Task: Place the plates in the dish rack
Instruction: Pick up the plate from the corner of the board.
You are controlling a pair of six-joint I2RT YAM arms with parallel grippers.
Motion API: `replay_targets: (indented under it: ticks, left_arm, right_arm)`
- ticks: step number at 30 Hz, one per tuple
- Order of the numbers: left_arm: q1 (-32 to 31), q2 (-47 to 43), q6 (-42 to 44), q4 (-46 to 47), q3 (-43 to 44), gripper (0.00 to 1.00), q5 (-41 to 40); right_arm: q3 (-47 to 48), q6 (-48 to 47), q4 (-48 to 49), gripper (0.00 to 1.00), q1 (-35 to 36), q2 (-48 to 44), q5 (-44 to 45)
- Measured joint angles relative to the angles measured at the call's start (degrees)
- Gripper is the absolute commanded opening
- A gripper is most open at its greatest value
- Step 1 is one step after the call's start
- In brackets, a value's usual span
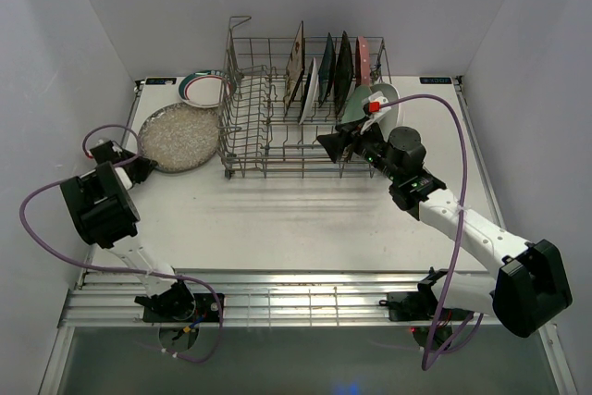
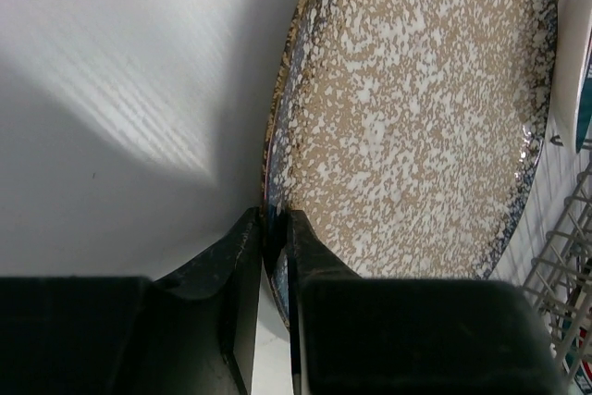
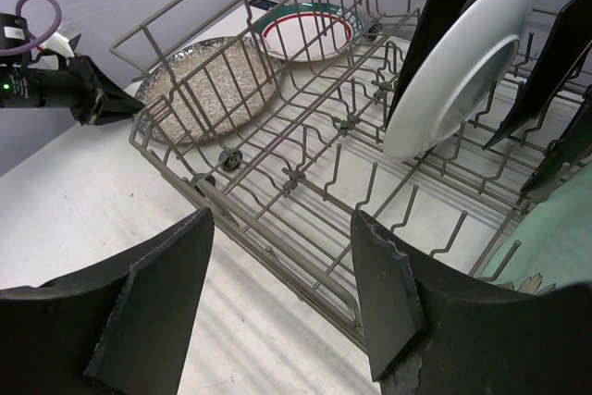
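A speckled grey round plate (image 1: 180, 137) lies flat on the table left of the dish rack (image 1: 242, 136). My left gripper (image 1: 144, 168) is shut on its near-left rim; in the left wrist view the plate (image 2: 416, 117) has its dark edge pinched between the jaws (image 2: 275, 228). Several plates (image 1: 326, 73) stand on edge in the rack's right half, among them a white round plate (image 3: 462, 62). A mint plate (image 1: 384, 104) leans at the rack's right end. My right gripper (image 1: 331, 143) hangs open over the rack's front rail (image 3: 282, 228), holding nothing.
A white plate with a green-and-red rim (image 1: 205, 88) lies behind the speckled one, also seen past the rack (image 3: 305, 30). The rack's left half (image 3: 305, 173) holds only bare tines. Purple cables loop off both arms. White walls close in on three sides.
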Motion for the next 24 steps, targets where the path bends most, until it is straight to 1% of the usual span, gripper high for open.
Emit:
replay_targets:
  ticks: [3, 8, 13, 19, 24]
  left_arm:
    - [0.68, -1.92, 1.07, -1.2, -1.44, 0.0, 0.81]
    - [1.27, -6.03, 3.5, -3.39, -2.51, 0.0, -0.04]
    - [1.38, -12.79, 5.51, -4.39, -5.2, 0.0, -1.75]
    - [1.42, -20.48, 7.89, -6.82, -6.29, 0.0, -3.72]
    - [1.55, -25.68, 9.03, -9.11, -7.74, 0.0, -5.18]
  right_arm:
    - [0.0, 0.02, 0.0, 0.67, 0.0, 0.02, -0.2]
    - [0.0, 0.02, 0.07, 0.68, 0.0, 0.11, -1.25]
    - [0.02, 0.35, 0.2, 0.68, 0.0, 1.46, -3.8]
    - [0.09, 1.05, 0.9, 0.68, 0.0, 2.78, -8.96]
    - [1.46, 3.52, 1.88, 0.68, 0.0, 4.02, -14.8]
